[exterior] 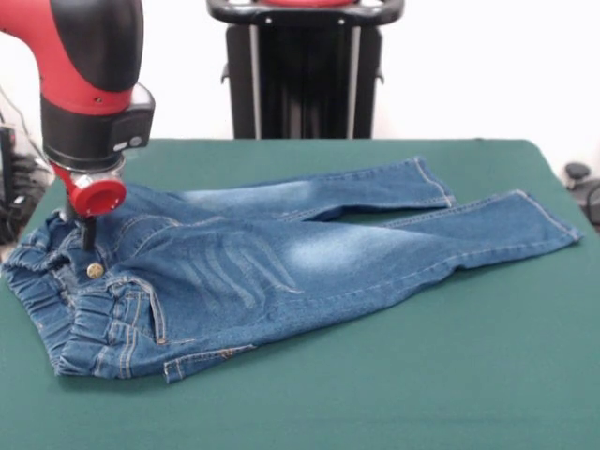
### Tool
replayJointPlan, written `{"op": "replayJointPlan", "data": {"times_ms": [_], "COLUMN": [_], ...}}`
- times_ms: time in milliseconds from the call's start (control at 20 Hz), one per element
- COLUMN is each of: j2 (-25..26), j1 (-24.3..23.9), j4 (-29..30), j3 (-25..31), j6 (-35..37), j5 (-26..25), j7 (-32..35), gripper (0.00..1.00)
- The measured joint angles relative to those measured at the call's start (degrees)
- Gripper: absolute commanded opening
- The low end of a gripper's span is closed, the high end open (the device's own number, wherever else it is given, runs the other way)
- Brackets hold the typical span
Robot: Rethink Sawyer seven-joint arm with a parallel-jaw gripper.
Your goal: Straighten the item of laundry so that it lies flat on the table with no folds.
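The item of laundry (281, 258), a small pair of blue denim jeans, lies on the green table (422, 375). Its bunched elastic waistband (66, 314) is at the left and both legs stretch to the right, their hems (553, 223) slightly apart. A metal button (94, 270) shows near the waistband. A corner of denim (192, 361) sticks out at the lower edge. My gripper (87, 234) comes down under the red and black arm (89, 84) onto the jeans just above the button. It is open and does not hold the cloth.
Dark cables and gear (14, 183) sit past the table's left edge. A dark object (583, 187) lies past the right edge. Green cloth shows in front of and to the right of the jeans.
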Motion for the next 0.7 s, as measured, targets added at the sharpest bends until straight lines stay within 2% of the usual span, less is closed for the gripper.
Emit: {"op": "replayJointPlan", "data": {"times_ms": [300,700], "j2": [-0.06,-0.18], "j1": [-1.56,0.67], "j4": [0.83,0.81], "j3": [2.18,2.14], "j6": [-4.21,-4.34], "j5": [-1.02,-3.23], "j7": [0.0,0.0], "gripper": [1.0,1.0]}}
